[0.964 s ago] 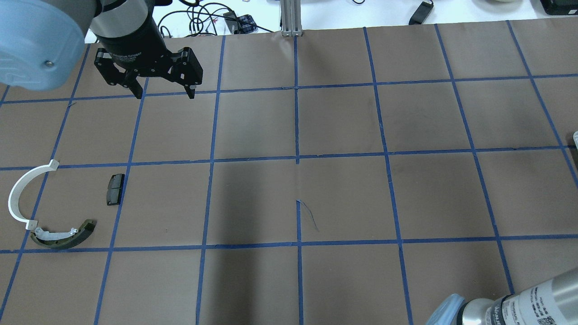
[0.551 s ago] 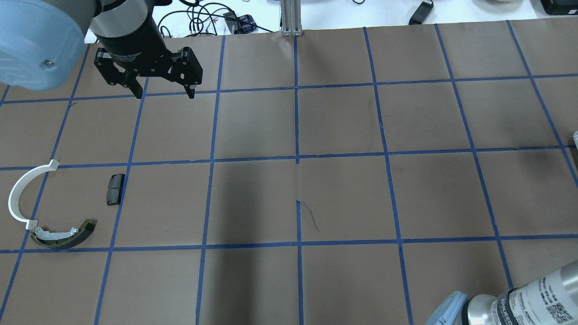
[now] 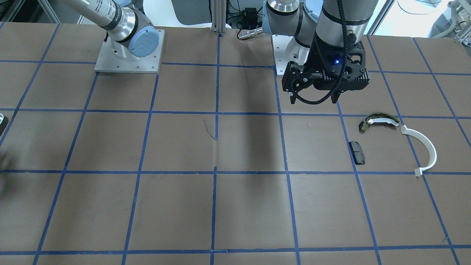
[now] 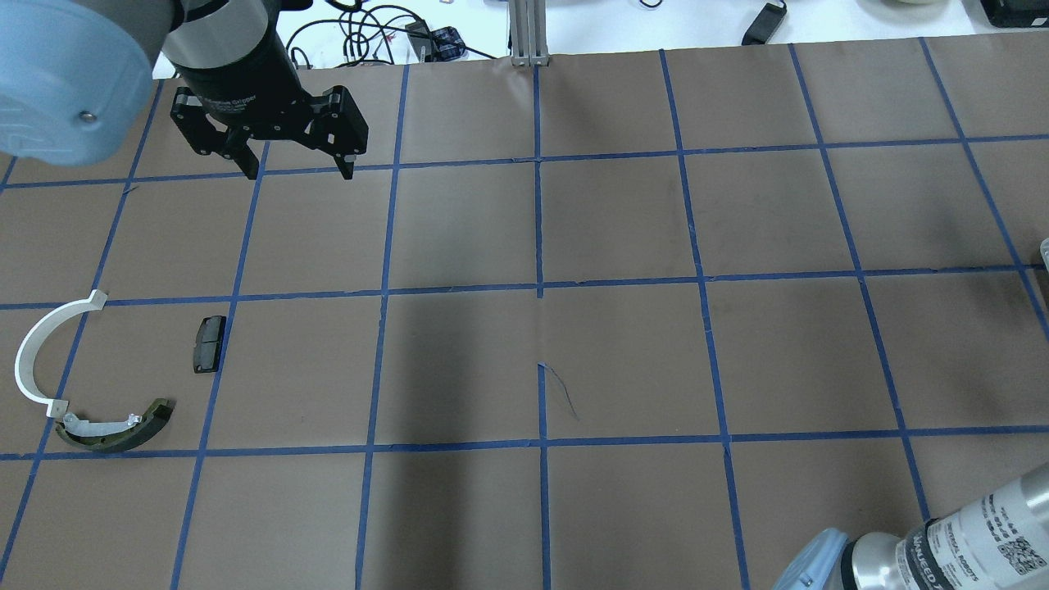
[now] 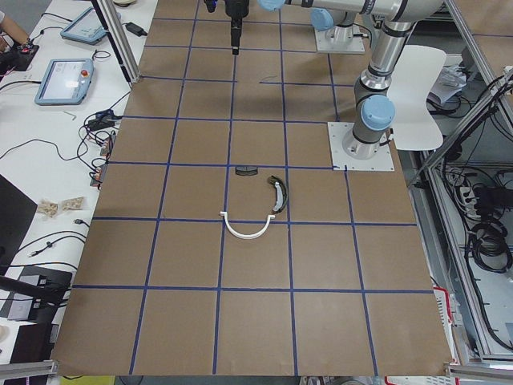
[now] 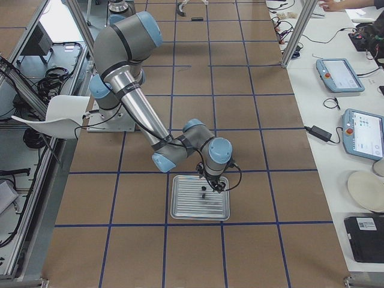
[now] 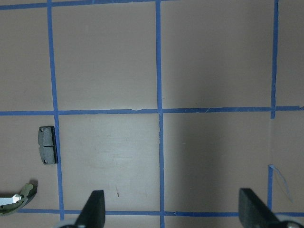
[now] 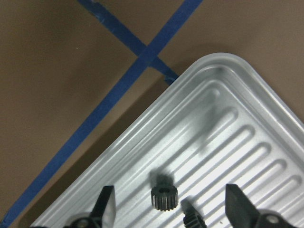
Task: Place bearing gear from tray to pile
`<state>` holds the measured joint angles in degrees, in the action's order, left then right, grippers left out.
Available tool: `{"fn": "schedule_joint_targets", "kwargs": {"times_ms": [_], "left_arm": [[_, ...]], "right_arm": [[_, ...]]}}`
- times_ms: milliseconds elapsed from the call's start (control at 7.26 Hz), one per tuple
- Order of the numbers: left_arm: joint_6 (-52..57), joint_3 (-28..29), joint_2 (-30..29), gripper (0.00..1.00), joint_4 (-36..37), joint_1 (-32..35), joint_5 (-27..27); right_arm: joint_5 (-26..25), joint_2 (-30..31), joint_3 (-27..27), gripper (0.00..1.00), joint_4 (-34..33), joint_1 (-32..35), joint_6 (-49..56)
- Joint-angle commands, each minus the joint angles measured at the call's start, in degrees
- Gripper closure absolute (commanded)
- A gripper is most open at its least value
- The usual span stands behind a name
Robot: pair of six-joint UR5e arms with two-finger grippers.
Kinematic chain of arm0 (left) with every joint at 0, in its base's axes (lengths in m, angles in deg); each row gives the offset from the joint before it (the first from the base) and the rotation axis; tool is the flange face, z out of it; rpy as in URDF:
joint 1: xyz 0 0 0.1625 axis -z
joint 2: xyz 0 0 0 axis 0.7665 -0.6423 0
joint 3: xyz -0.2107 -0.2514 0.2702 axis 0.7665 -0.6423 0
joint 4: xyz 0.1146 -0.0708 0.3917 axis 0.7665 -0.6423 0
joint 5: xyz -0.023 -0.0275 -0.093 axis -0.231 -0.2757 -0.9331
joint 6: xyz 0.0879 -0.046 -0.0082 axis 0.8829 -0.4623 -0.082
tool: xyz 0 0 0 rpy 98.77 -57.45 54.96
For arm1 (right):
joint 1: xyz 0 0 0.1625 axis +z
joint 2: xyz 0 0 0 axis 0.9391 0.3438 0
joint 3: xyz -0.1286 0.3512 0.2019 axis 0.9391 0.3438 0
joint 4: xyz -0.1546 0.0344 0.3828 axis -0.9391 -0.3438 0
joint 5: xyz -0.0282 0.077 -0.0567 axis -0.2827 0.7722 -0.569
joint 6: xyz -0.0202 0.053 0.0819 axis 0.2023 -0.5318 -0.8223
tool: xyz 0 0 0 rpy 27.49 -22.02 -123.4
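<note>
A small black bearing gear lies on the ribbed silver tray, with a second gear beside it. My right gripper is open, its fingers either side of the gear just above the tray. The pile lies far off on the left side: an olive-and-white brake shoe, a white half-ring arc and a black pad. My left gripper is open and empty, hanging above the table beyond the pile; the pad shows below it.
An aluminium post and cables stand at the table's far edge. The arms' base plates sit on the robot's side. Tablets lie on the side bench. Blue tape lines grid the brown table.
In the overhead view my right arm's forearm has slid slightly up the picture. The left arm and the pile have not moved.
</note>
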<state>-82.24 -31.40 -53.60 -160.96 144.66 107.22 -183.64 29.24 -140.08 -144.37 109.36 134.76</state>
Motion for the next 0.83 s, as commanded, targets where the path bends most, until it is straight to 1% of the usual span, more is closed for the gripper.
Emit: {"fn": "schedule_joint_targets", "kwargs": {"times_ms": [0,689], "left_arm": [[0.04,0.02,0.0,0.0,0.0,0.03,0.01],[-0.05,0.02,0.0,0.0,0.0,0.03,0.01]], "right_arm": [[-0.26,-0.92,0.07,0.25,-0.16,-0.09,0.05],[-1.23,-2.07,-0.02,0.4,-0.07,-0.35,-0.21]]}}
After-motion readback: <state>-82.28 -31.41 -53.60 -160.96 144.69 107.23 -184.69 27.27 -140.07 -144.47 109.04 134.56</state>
